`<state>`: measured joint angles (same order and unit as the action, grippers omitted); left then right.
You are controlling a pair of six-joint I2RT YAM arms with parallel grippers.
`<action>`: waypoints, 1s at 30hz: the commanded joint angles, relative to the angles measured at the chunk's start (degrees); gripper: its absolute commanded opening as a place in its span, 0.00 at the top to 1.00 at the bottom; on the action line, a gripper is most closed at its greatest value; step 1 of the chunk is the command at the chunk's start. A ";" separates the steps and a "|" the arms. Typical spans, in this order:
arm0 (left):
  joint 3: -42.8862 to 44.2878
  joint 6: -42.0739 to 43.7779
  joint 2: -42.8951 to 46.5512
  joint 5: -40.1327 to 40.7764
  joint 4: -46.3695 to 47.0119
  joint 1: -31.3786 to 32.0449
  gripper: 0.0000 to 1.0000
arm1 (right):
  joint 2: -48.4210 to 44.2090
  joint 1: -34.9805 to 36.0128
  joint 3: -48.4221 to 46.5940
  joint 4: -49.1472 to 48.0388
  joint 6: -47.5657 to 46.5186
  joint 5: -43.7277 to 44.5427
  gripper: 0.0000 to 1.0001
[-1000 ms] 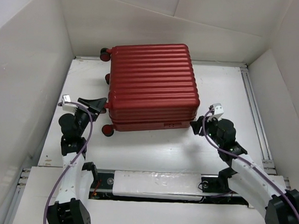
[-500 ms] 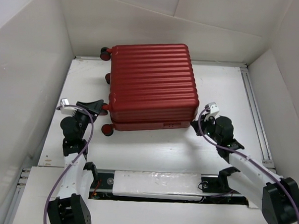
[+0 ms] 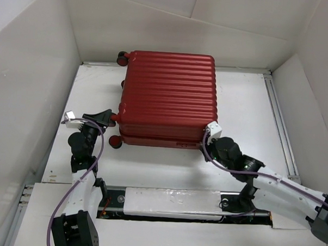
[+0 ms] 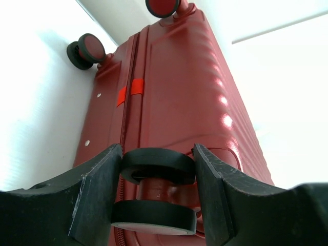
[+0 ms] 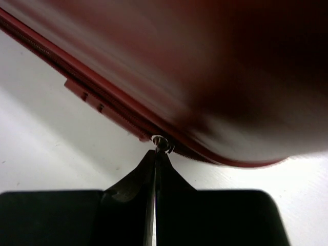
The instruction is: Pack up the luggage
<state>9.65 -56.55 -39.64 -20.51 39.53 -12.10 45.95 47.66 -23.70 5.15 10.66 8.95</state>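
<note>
Lying flat, luggage (image 3: 168,96) long axis left-right, wheels (image 3: 122,58) leftward, left gripper (image 4: 157,156) clamping a wheel (image 4: 158,165), right gripper (image 5: 155,155) closed at zipper (image 5: 117,115).

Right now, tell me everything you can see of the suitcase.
The luggage is a dark red hard shell with ribbed panels, closed, lying flat on the white table, its dark twin wheels pointing left. A zipper seam runs round its side. The left gripper clamps the near wheel; the right gripper, shut, has its tips at a small metal pull on the seam by the near right corner.
</note>
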 commanded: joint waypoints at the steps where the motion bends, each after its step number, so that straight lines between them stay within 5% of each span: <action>1: -2.53 -1.10 -0.44 -9.80 -0.07 1.99 1.00 | 5.09 6.55 -7.84 -2.77 1.03 -1.05 1.00; 9: -3.76 -1.63 -0.61 -15.52 4.23 2.77 1.00 | 30.48 13.77 -23.72 -13.05 6.48 3.17 1.00; 17: -3.76 -0.40 -0.89 -12.27 6.17 17.37 1.00 | 60.44 24.31 -49.58 -17.10 7.81 4.94 1.00; 24: -0.07 1.71 8.25 -13.59 -6.21 17.37 1.00 | 52.00 27.31 -41.97 -18.51 8.33 12.13 1.00; 30: -1.29 -3.74 7.65 -18.51 -0.78 17.37 1.00 | 42.46 25.47 -31.76 -19.74 10.00 10.13 1.00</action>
<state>7.64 -54.74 -31.00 -13.02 35.75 -0.32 91.98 68.69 -55.24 -1.85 18.15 34.26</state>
